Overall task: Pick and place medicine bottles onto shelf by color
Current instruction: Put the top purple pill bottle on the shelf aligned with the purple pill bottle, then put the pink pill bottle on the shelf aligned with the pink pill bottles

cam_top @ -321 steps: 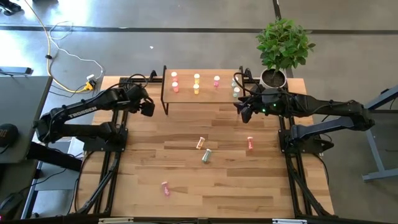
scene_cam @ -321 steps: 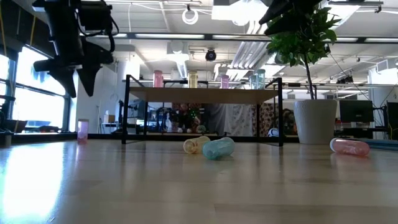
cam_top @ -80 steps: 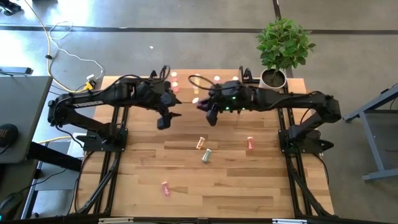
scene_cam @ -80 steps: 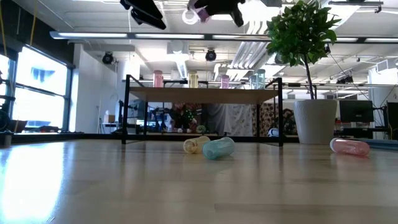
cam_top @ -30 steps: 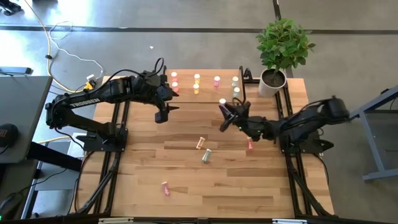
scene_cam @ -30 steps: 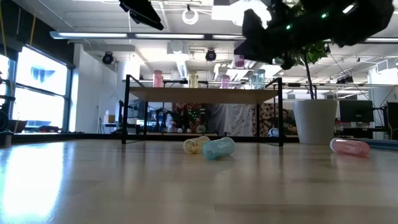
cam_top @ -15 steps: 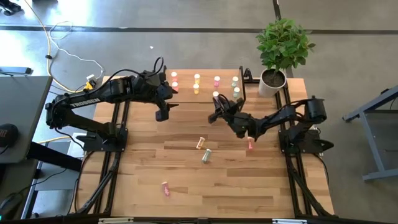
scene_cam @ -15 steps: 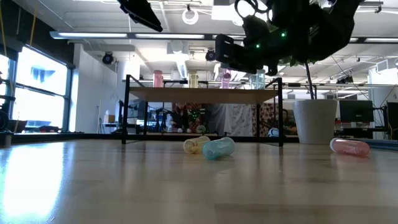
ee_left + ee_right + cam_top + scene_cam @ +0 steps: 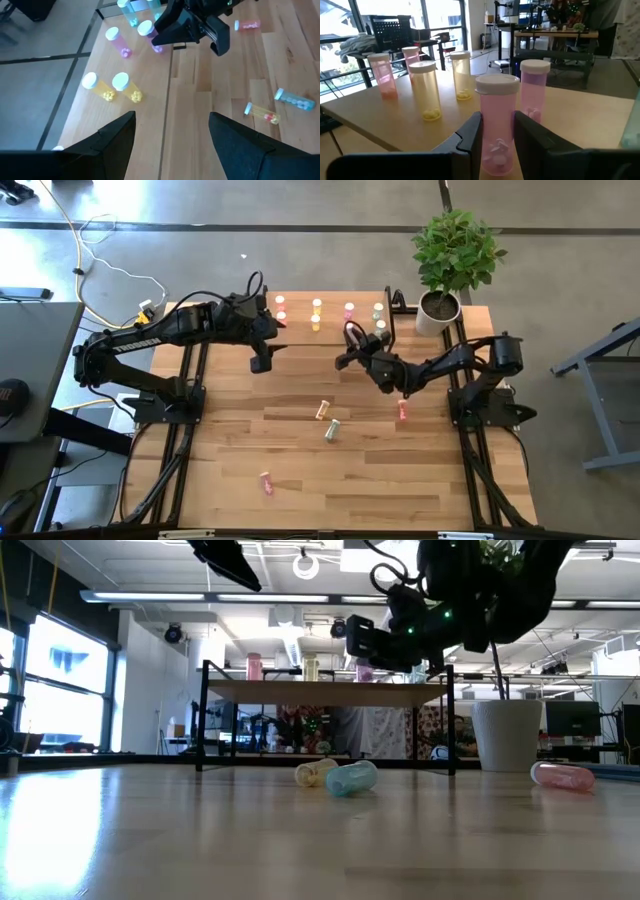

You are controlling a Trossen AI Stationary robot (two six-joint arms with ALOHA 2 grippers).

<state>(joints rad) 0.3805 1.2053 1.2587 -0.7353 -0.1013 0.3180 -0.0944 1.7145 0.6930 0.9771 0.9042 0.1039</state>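
R gripper [image 9: 496, 137] clamped on clear pink cylindrical bottle [image 9: 496, 130], L gripper [image 9: 170, 132] fingers apart.

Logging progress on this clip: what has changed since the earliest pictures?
The left gripper took the pink bottle off the table's left side and passed it to the right gripper, which now holds it at the shelf front. The four bottles lying on the table stayed put.

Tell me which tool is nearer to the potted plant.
Right. The right tool, shut on a pink bottle, sits at the shelf's front edge, closer to the potted plant. The left tool hovers open beyond the shelf's opposite end.
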